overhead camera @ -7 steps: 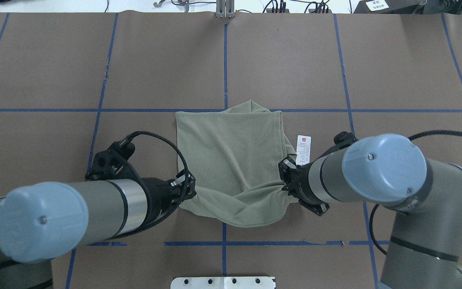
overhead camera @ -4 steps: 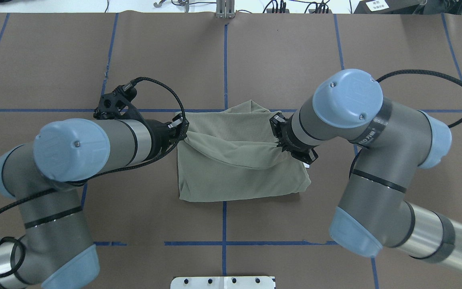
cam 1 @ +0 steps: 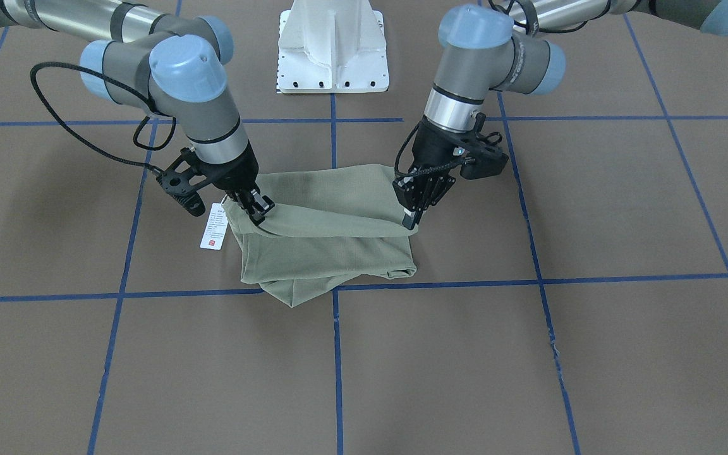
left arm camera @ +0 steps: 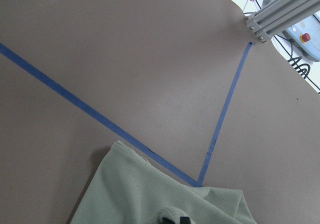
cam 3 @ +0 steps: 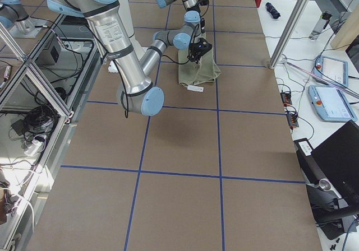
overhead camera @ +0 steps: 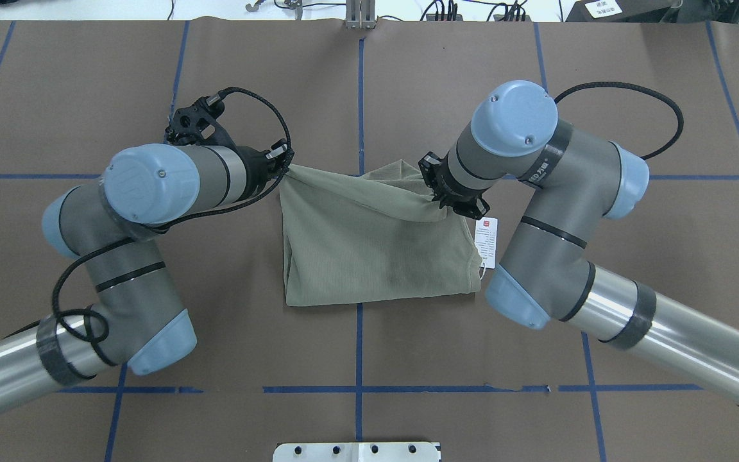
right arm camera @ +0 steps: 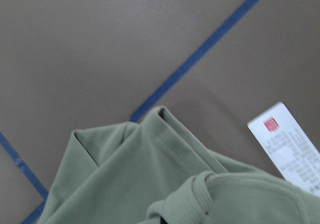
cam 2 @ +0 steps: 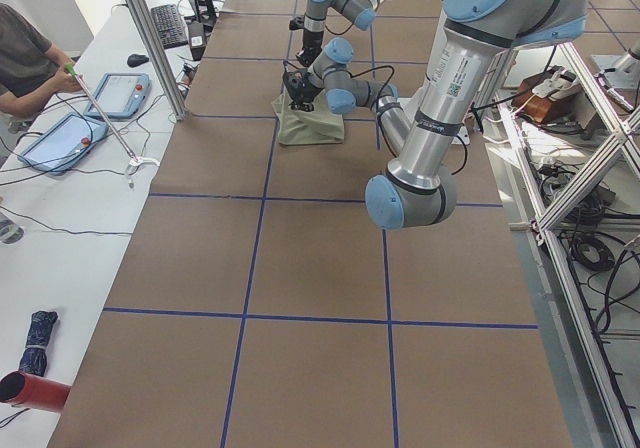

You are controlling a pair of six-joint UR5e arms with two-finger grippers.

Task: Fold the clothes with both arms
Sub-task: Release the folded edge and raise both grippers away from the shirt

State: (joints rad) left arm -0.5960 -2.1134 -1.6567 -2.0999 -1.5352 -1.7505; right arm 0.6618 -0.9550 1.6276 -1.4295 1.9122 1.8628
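Note:
The sage-green shirt [overhead camera: 376, 256] lies folded on the brown table near its centre, also seen in the front view [cam 1: 332, 253]. My left gripper [overhead camera: 285, 168] is shut on the shirt's folded-over edge at its far left corner; in the front view it [cam 1: 409, 221] is low over the cloth. My right gripper [overhead camera: 437, 192] is shut on the same edge at the far right corner, also in the front view [cam 1: 261, 215]. The edge stretches between them. The white hang tag [overhead camera: 487, 240] lies beside the shirt's right side and shows in the right wrist view [right arm camera: 290, 149].
Blue tape lines [overhead camera: 359, 96] grid the brown table cover. The white pedestal base [cam 1: 333, 44] stands at the robot's side. A metal post [overhead camera: 360, 16] stands at the far edge. An operator's table with tablets [cam 2: 105, 93] runs along the far side.
Both grippers carried the shirt's near edge away from the robot, over the shirt to its far edge. The shirt now lies folded in half and shorter. The tag shows again.

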